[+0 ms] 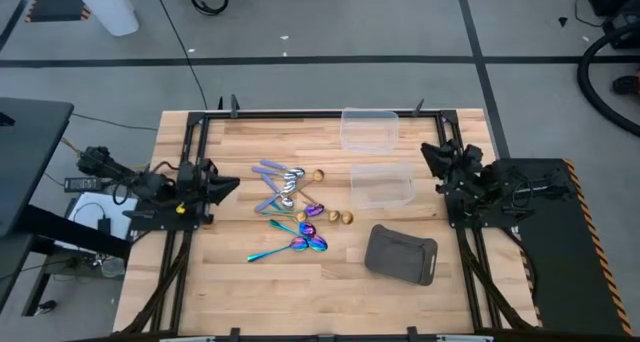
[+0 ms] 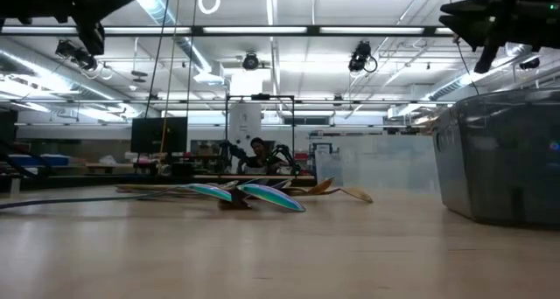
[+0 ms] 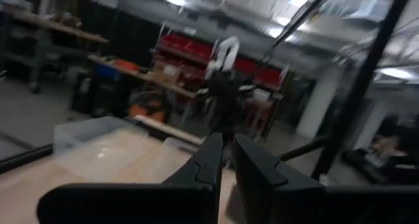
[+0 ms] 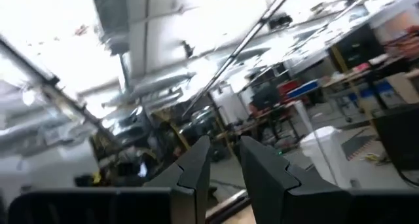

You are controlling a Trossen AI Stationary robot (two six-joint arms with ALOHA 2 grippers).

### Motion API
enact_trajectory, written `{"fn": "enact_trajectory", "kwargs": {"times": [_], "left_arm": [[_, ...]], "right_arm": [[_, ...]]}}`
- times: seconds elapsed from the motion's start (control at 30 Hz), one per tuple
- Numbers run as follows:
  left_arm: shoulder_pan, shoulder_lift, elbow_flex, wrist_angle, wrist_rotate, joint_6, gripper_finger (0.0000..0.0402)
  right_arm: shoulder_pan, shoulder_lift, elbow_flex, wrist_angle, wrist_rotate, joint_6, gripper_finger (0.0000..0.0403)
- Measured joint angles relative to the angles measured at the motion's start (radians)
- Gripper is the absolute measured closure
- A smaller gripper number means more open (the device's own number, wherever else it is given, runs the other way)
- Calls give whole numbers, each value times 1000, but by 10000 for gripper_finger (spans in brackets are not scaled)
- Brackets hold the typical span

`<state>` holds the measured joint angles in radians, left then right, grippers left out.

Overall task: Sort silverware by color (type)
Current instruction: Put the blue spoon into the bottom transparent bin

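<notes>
The silverware [image 1: 292, 210] lies in a loose pile on the wooden table, left of its middle. Lilac-handled spoons [image 1: 275, 177] are at the far side of the pile. Gold pieces [image 1: 330, 215] are on its right, and iridescent spoons [image 1: 295, 245] lie nearest. In the low view the silverware [image 2: 258, 194] rests flat on the tabletop. My left gripper [image 1: 232, 185] hovers shut at the table's left side, raised, just left of the pile. My right gripper [image 1: 428, 152] hangs slightly open near the right edge, also raised. Both wrist views look out into the room.
Two clear plastic tubs stand right of the pile, one at the far edge [image 1: 370, 129] and one nearer the middle [image 1: 382, 184]. A dark grey tray [image 1: 402, 254] lies toward the near right. Bare wood lies near the left and near edges.
</notes>
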<state>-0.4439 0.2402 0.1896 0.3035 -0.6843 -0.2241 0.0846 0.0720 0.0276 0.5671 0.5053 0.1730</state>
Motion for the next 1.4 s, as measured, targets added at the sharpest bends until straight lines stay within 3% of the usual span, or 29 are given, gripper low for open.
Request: {"fn": "enact_trajectory", "kwargs": {"times": [0.3,0.57,0.7,0.97,1.4], "left_arm": [[131,153,159,-240,57,-77,352],[180,210,164,-269,63,-66,279],[195,236,164,-277,65,-52,256],[232,244,164,-275,65,-53,253],[245,252,164,-280,58,-64,253]], "right_arm": [[-11,362,141,-72,-12,22,307],[-29,797,359,-125,-14,-6,307],[-66,1007,522,-238,-80,-27,307],[-118,1347,822,-427,-219,-158,307],[-120,1690,1166,-755,-457,-201,304]]}}
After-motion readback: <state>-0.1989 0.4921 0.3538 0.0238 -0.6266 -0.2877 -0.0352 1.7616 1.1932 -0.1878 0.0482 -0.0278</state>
